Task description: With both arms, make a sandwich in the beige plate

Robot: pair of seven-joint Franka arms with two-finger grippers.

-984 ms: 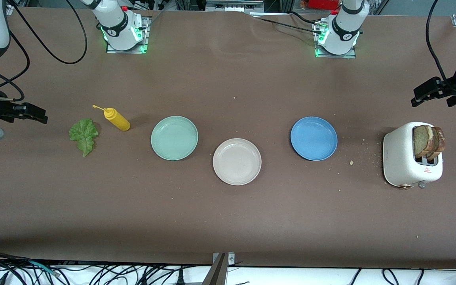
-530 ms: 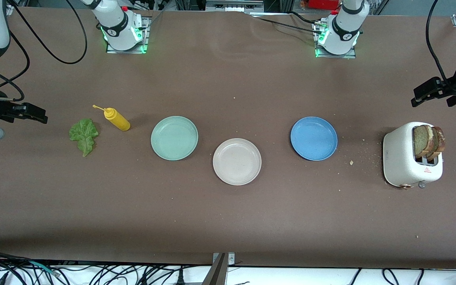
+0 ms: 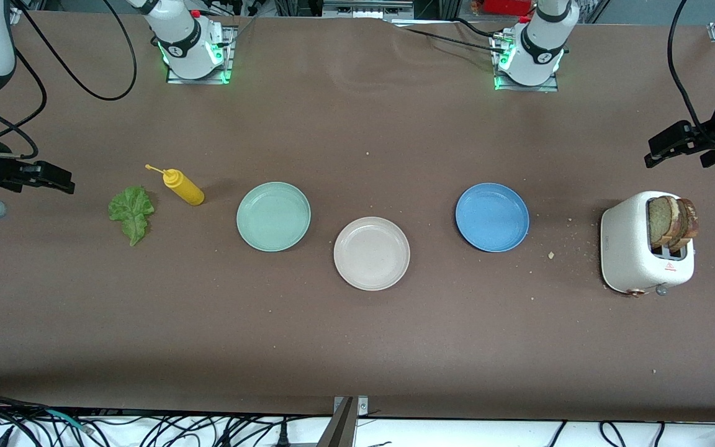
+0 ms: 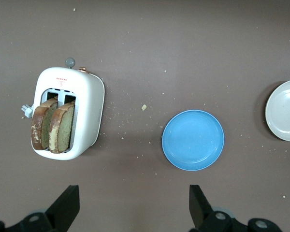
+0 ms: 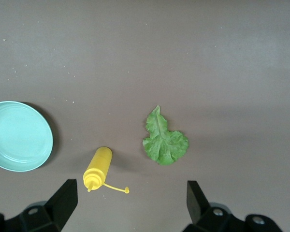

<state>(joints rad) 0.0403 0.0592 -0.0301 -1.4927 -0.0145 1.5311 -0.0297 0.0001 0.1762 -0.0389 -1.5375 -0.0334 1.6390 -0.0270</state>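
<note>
Both grippers spread, empty — left gripper [image 3: 674,144] over the toaster's [image 3: 630,248] 2 bread slices [image 3: 671,220], right gripper [image 3: 47,177] near the lettuce leaf [image 3: 131,212]; beige plate [image 3: 372,252] bare.

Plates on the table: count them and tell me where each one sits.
3. The beige plate sits mid-table, nearest the front camera. The mint green plate lies toward the right arm's end, the blue plate toward the left arm's end. None appears hidden.
</note>
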